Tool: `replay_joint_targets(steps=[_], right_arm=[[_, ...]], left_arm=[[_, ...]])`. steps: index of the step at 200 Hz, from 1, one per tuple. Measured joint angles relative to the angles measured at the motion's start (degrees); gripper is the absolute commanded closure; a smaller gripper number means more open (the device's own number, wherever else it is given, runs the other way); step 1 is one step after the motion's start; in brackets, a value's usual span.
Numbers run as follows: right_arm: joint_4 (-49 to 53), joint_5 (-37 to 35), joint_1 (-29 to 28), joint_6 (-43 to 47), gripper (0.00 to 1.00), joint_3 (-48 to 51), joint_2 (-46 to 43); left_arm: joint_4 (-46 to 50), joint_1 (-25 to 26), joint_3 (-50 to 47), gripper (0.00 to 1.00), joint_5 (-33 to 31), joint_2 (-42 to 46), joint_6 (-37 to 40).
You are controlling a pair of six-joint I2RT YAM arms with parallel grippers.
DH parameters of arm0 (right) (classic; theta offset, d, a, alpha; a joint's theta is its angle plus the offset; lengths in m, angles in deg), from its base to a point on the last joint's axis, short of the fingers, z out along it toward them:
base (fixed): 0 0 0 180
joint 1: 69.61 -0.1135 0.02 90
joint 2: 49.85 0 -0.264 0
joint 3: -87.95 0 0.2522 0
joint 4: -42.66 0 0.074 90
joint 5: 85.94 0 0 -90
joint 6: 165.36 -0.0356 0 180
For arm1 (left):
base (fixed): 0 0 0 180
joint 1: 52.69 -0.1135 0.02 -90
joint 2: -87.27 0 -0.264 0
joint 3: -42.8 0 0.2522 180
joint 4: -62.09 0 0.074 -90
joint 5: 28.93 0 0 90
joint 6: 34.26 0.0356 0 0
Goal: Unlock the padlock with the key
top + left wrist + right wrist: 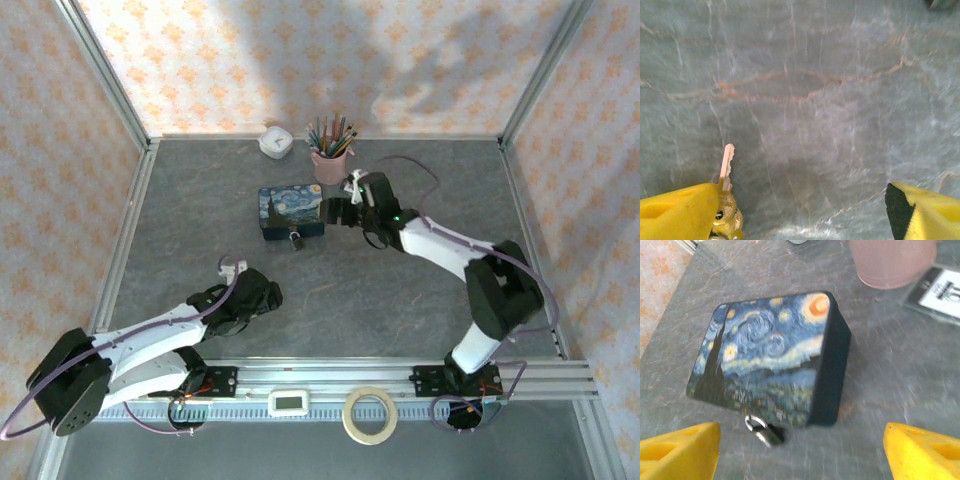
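The padlock (765, 431), a tiny dark body with a silvery shackle, lies on the table against the near edge of the blue starry-night tin (770, 360). From above, the padlock (296, 239) sits just in front of the tin (290, 210). My right gripper (800, 455) hovers open above them, its yellow fingers (680, 450) far apart; in the top view it (338, 212) is beside the tin's right end. The key (727, 162), thin with a brass head, rests against the inner edge of my left gripper's left finger (680, 212). The left gripper (802, 215) is open over bare table.
A pink cup (328, 160) of pencils stands behind the tin, with a white-and-black card (940, 290) beside it. A small white clock (276, 142) sits at the back wall. A tape roll (370, 413) and a white timer (291, 402) lie by the front rail.
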Motion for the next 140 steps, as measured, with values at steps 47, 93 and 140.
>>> replay_joint_targets(steps=[47, 93, 140], right_arm=[[1.3, -3.8, 0.0, -3.9, 0.16, 14.0, -8.0], [2.1, -6.7, 0.0, -5.5, 0.15, 16.2, -11.5], [2.1, -7.7, 0.0, -5.8, 0.18, 17.1, -13.5]], left_arm=[[-1.7, 4.3, 0.2, 0.18, -4.1, -3.5, -1.8], [-10.7, 9.8, 4.2, 0.18, -3.4, -12.2, -5.1], [-19.3, 13.9, 13.1, 0.14, 0.6, -22.8, -7.4]])
